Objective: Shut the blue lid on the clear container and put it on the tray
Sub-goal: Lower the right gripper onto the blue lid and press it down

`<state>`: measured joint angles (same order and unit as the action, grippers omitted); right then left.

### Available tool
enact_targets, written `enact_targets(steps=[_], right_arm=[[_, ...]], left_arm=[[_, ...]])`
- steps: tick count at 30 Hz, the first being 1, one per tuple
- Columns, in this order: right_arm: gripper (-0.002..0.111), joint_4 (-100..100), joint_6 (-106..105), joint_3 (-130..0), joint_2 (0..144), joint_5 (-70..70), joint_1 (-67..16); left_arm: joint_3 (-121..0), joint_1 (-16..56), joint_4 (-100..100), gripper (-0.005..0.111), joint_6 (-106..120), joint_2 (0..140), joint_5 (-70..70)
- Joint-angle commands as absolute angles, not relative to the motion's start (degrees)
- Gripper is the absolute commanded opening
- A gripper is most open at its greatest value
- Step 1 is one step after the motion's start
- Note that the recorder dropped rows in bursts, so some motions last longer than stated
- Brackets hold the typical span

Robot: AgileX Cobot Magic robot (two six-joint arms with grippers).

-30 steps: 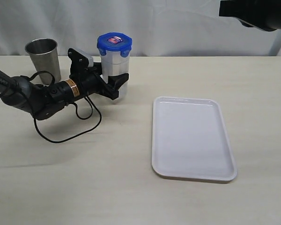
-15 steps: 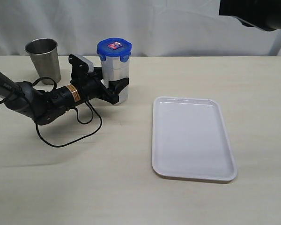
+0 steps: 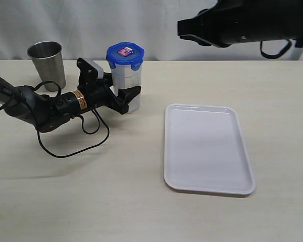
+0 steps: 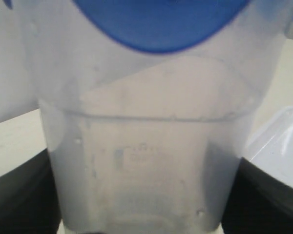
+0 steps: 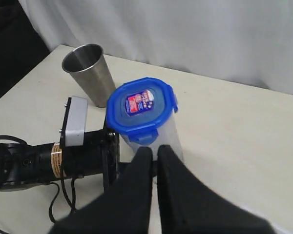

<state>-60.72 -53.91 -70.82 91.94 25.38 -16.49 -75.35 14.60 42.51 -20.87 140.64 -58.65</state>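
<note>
Exterior view: my left gripper [image 3: 129,96] comes in low from the left side, jaws spread wide and set on either side of the clear container [image 3: 126,85], clamped on its lower body. The container stands upright, base at or just off the table [image 3: 141,206]; can't tell which. The blue lid [image 3: 125,54] sits on its rim, red-and-white label up; whether the flaps are snapped down I can't tell. Left wrist view is filled w/ the container wall [image 4: 141,161], dark jaw on each side, blue of the lid [image 4: 161,22] past the rim, and a corner of the tray [image 4: 278,146]. The tray [image 3: 207,151] lies flat on the table to the right of the container, apart from it. My right gripper [image 5: 154,152] hangs high to the right of the container, fingers pressed together w/ nothing btw them, not touching the lid [image 5: 142,108]. A steel cup [image 3: 46,63] stands back-left, near the left arm, and a black cable [image 3: 73,146] loops on the table under that arm.
</note>
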Motion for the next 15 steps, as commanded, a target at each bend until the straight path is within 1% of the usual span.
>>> enact_targets(steps=[1, 5, 9, 11, 15], right_arm=[[0.004, -61.3, -52.7, -77.3, 99.0, 26.7, -18.7], [0.004, -64.4, -52.6, -82.9, 105.2, 31.5, -18.8], [0.004, -65.3, -52.6, -87.7, 110.1, 32.7, -18.8], [0.004, -65.3, -52.6, -89.2, 112.1, 33.2, -18.8], [0.004, -65.7, -52.6, -91.8, 115.8, 33.2, -18.8]], left_arm=[[-75.1, 14.6, 46.0, 0.0, -21.4, 141.1, -53.2], [-75.1, 14.6, 45.9, 0.0, -21.4, 141.1, -51.3], [-75.1, 14.6, 45.8, 0.001, -22.2, 141.1, -50.8], [-75.1, 14.6, 45.8, 0.005, -22.7, 141.1, -50.8], [-75.1, 14.6, 46.5, 0.018, -22.7, 141.1, -50.8]])
